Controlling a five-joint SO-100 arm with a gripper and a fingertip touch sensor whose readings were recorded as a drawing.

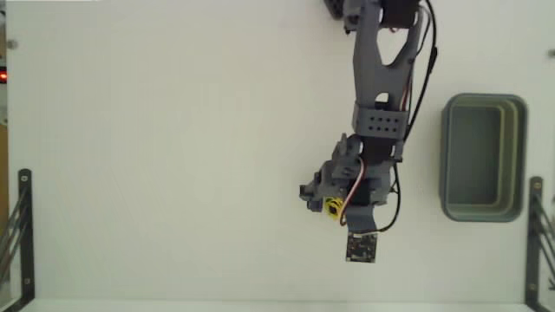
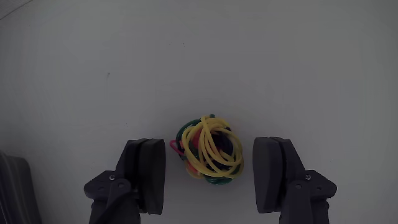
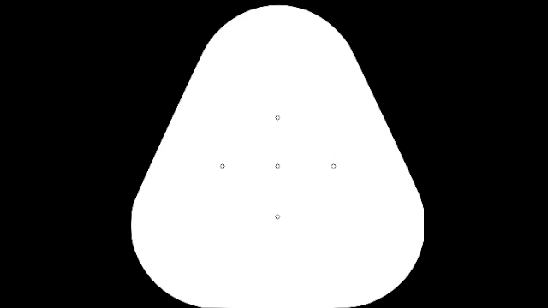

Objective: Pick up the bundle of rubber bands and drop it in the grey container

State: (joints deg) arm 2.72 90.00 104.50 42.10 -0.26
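a plain white table (image 1: 173,156) under even light, with black metal brackets (image 1: 22,234) at its side edges.

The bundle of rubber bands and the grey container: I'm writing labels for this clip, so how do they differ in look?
The bundle of rubber bands is a tiny knotty clump, mostly yellow; the grey container is a far larger, smooth rectangular tub. The bundle sits between the open tool fingers; the container stands apart at the fixed view's right, empty. Both rest on the white table.
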